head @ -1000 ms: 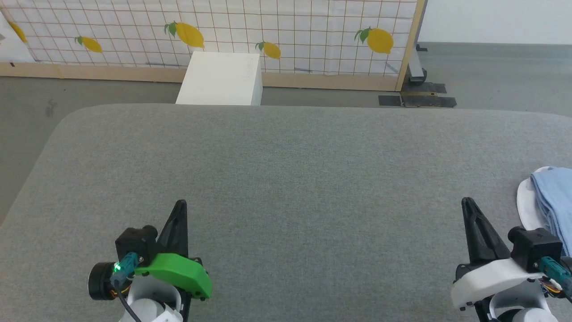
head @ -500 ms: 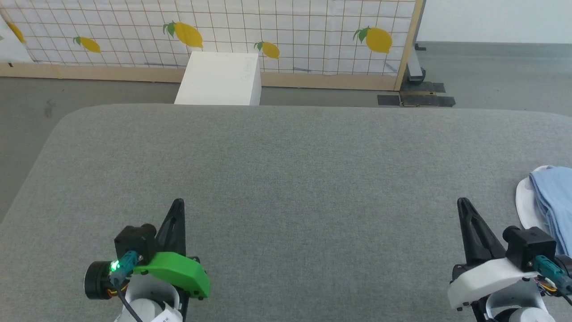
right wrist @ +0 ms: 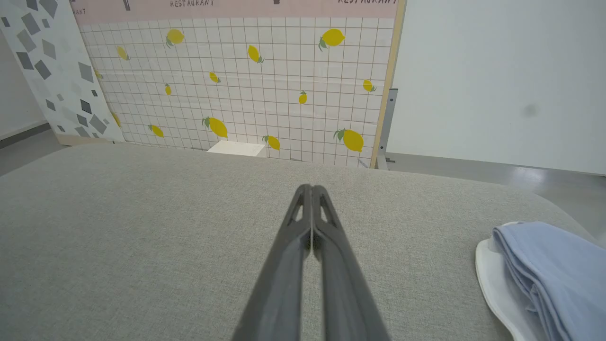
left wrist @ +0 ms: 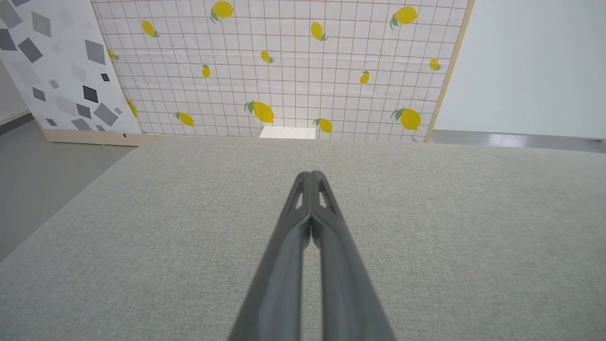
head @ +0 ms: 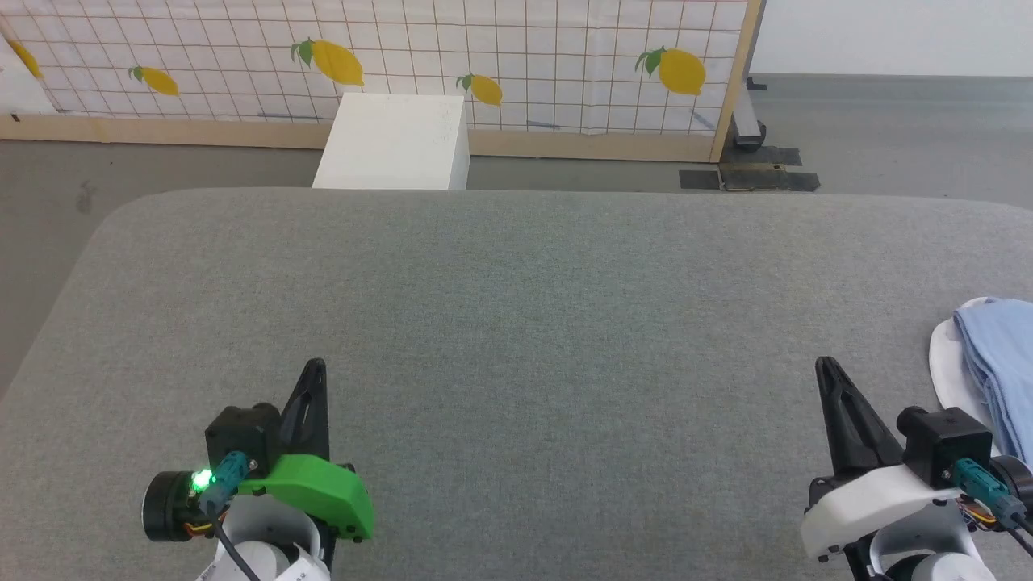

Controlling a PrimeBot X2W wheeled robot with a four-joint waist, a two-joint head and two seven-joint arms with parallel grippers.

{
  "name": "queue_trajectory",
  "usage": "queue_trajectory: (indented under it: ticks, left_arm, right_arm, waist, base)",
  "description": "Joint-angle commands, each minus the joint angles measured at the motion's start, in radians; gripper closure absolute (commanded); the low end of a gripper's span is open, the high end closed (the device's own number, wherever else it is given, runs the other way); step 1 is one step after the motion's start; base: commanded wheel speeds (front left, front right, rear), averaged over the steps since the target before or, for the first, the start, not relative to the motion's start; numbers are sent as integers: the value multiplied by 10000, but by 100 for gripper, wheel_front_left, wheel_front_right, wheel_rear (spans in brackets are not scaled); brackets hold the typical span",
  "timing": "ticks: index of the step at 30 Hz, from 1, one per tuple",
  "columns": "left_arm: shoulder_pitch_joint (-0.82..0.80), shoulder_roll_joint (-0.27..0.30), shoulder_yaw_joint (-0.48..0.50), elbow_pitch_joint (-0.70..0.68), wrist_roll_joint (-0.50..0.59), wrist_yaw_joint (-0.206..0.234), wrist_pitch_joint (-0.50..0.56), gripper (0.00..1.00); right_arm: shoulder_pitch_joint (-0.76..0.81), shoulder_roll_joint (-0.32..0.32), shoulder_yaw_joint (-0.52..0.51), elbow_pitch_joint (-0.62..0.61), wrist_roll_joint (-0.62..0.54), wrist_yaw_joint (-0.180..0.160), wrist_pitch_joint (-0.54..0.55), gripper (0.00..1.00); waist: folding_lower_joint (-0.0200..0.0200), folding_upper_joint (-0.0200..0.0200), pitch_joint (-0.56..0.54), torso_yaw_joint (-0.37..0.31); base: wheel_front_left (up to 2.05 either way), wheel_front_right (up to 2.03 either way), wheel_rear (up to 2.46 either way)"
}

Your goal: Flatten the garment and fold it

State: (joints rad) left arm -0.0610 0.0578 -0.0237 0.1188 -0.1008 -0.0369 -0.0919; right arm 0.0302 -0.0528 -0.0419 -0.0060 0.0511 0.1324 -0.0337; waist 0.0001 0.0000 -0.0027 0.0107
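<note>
Two empty tools, fingers pressed together: left gripper [head: 315,365] and right gripper [head: 821,361].
The garment [head: 997,363] is seen bunched at the right edge of the table [head: 516,323], near the right gripper.

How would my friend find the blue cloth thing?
Find the big grey cloth-covered table and go to its right edge, beyond the right tool. The garment lies bunched there, light blue with a white part, against plain grey.

Big grey soft table [head: 516,307] in middle. Left gripper [head: 311,379] low on left, fingers pressed together. Right gripper [head: 829,383] low on right, same. Light blue garment [head: 999,363] near it at right edge. White box [head: 393,141] behind table, lemon wall [head: 549,48] past it
</note>
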Motion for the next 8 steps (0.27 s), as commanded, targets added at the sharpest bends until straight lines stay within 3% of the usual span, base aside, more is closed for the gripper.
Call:
queue_trajectory:
  ticks: [1,8]
  left_arm:
    - [195,-48,30,-97,115,67,60,100]
    - [265,-53,65,-279,265,118,204,100]
  right_arm:
    - [-178,17,36,33,-125,-11,71,100]
    - [-198,18,100,38,-190,-12,116,100]
  waist:
    - [-1,0,1,-3]
    - [-1,0,5,-20]
  base:
    - [0,0,0]
    - [0,0,0]
